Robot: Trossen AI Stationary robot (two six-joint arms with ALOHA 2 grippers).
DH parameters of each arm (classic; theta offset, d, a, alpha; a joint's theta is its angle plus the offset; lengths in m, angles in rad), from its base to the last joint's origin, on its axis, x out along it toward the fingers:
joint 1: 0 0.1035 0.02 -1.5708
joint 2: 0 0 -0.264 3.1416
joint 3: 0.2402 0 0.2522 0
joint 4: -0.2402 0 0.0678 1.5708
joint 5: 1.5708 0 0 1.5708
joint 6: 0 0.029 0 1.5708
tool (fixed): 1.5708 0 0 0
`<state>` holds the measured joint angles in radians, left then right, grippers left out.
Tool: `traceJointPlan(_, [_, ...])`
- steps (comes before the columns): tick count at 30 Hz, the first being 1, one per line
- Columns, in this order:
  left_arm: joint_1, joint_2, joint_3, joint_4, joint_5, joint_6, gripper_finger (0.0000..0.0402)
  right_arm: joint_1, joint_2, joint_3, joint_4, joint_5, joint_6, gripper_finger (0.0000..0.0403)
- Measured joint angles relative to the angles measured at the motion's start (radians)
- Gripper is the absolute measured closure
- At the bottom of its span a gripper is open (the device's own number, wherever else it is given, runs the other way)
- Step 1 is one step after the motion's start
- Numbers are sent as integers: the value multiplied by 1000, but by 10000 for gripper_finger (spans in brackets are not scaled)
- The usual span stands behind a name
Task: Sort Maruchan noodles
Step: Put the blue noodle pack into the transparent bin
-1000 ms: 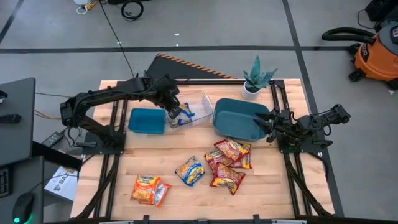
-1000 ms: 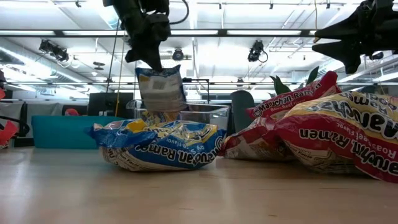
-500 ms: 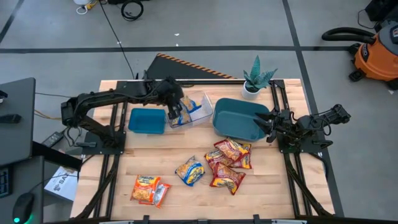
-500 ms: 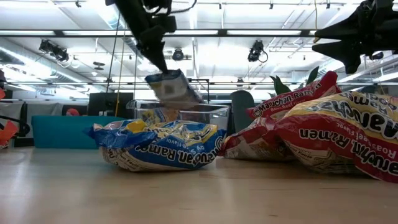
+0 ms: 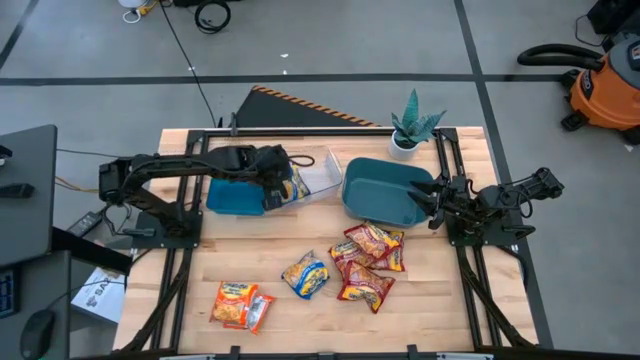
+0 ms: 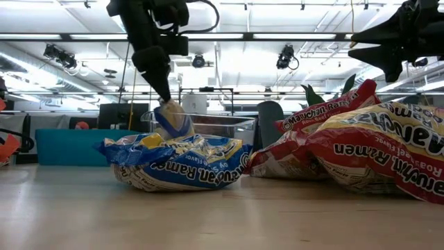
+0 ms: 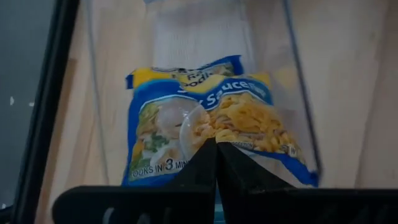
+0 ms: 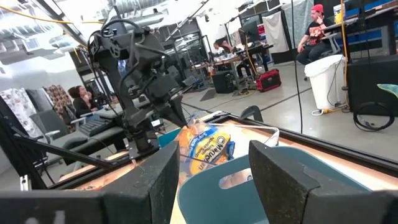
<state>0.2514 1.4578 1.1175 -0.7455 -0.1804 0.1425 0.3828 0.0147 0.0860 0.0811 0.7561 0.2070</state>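
Where the high view looks down: left gripper (image 5: 277, 187) clamped on a blue packet (image 5: 291, 186) inside the clear tray (image 5: 318, 178), beside a teal bin (image 5: 232, 197). In the left wrist view: packet (image 7: 211, 134) pinched ahead of meeting fingers. Right gripper (image 5: 422, 205) spread, over the larger bin (image 5: 378, 188).

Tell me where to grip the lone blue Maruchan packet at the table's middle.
Take the blue Maruchan packet by a crimped end seam, coming straight down from above: it lies flat and alone on the wooden table, apart from the red pile, so a thin edge pinches best.
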Motion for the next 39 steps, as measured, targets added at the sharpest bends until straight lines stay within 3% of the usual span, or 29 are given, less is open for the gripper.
traceJointPlan(13, [-38,10,-1,-64,41,-134,364,0,0,0,0,0,0,204])
traceJointPlan(21, [-79,10,3,-64,-74,-61,291,0,0,0,0,0,0,204])
traceJointPlan(25, [-117,9,67,-62,-140,-30,247,0,0,0,0,0,0,204])
traceJointPlan(27, [-139,8,98,-52,-77,-29,236,0,0,0,0,0,0,204])
traceJointPlan(33, [-248,8,78,69,308,-163,241,0,0,0,0,0,0,204])
traceJointPlan(35, [-296,8,44,93,348,-249,246,0,0,0,0,0,0,204])
traceJointPlan(39, [-395,8,-8,106,318,-454,250,0,0,0,0,0,0,204])
